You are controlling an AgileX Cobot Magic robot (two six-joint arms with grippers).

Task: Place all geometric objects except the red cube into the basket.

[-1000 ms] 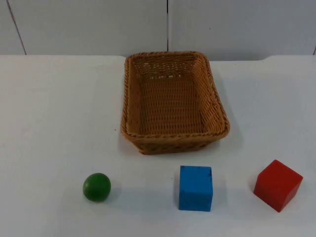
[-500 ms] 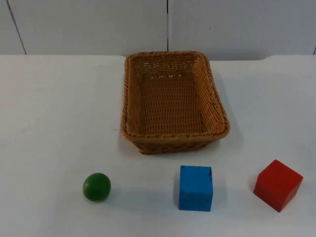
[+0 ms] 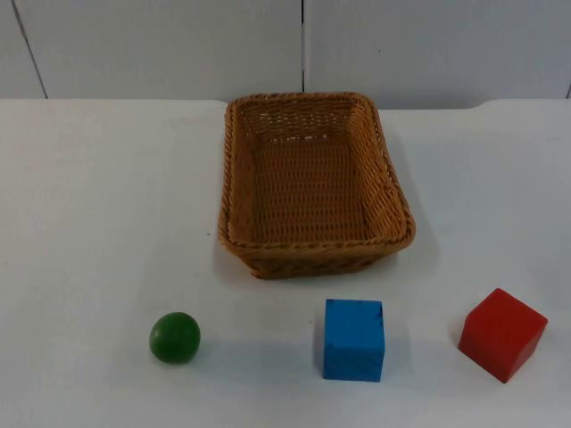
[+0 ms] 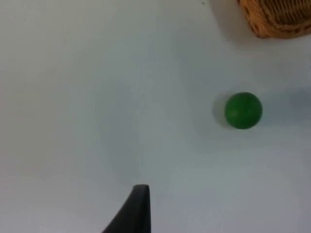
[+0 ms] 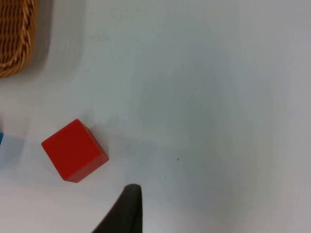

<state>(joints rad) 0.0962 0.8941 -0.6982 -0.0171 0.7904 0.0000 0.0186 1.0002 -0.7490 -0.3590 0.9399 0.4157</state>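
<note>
An empty woven wicker basket (image 3: pixel 314 183) stands in the middle of the white table. In front of it lie a green ball (image 3: pixel 175 337) at the left, a blue cube (image 3: pixel 354 340) in the centre and a red cube (image 3: pixel 501 333) at the right. From the left wrist view, my left gripper (image 4: pixel 138 208) hangs above bare table, well apart from the green ball (image 4: pixel 243 110), with a corner of the basket (image 4: pixel 277 19) beyond. My right gripper (image 5: pixel 127 208) hovers a little way off the red cube (image 5: pixel 74 150), not touching it, and the basket's edge (image 5: pixel 17 34) shows further off.
The grey partition wall (image 3: pixel 303 45) closes the table behind the basket. Bare white table (image 3: pixel 98 196) lies on both sides of the basket and between the three objects.
</note>
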